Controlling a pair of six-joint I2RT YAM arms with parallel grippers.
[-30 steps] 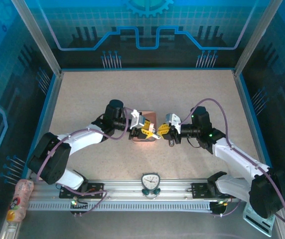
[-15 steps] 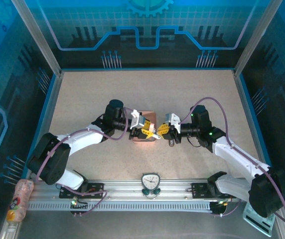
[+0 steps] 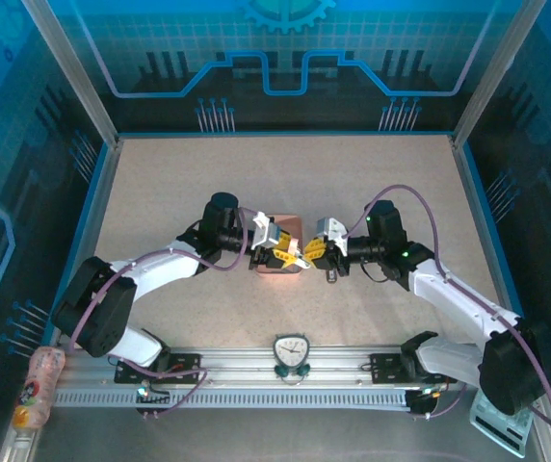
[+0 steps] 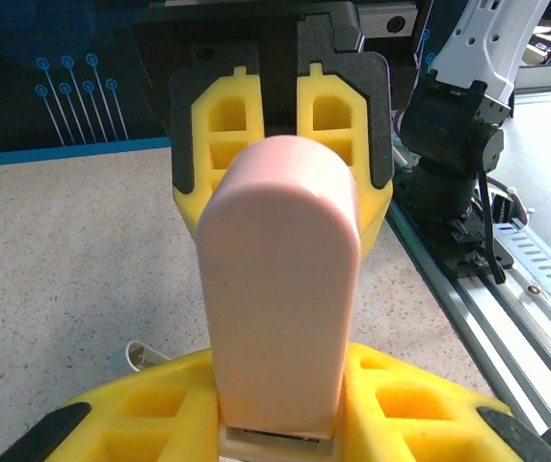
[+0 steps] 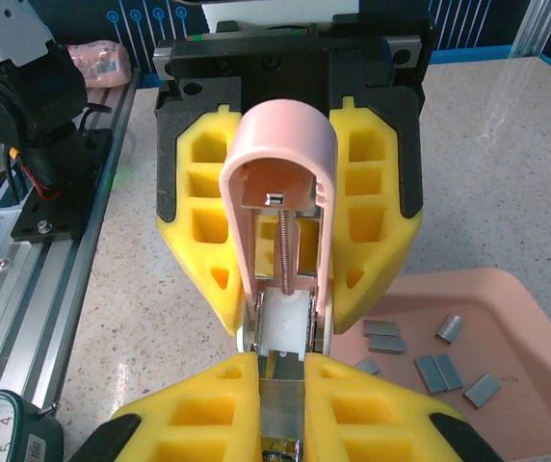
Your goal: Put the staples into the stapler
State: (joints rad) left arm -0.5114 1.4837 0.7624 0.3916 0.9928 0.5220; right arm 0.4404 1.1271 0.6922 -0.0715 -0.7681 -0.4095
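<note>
A small pink stapler (image 5: 285, 144) hangs hinged open between both grippers above the table. My left gripper (image 4: 275, 409) is shut on its pink lid (image 4: 280, 289). In the right wrist view that lid stands up, and its hollow underside shows a spring (image 5: 281, 250). My right gripper (image 5: 282, 404) is shut on the stapler's metal channel (image 5: 282, 423), which lies between the yellow fingers (image 5: 189, 414). From above, the left gripper (image 3: 290, 255) and the right gripper (image 3: 316, 252) meet nose to nose. Several grey staples (image 5: 439, 366) lie loose in the pink tray (image 5: 526, 318).
The pink tray (image 3: 281, 229) sits on the table just behind and under the left gripper. A small clock (image 3: 290, 350) rests on the rail at the near edge. A pink bottle (image 3: 37, 385) lies at the near left corner.
The right arm's wrist and cable have shifted slightly to the left. Both grippers and the stapler stay where they were.
</note>
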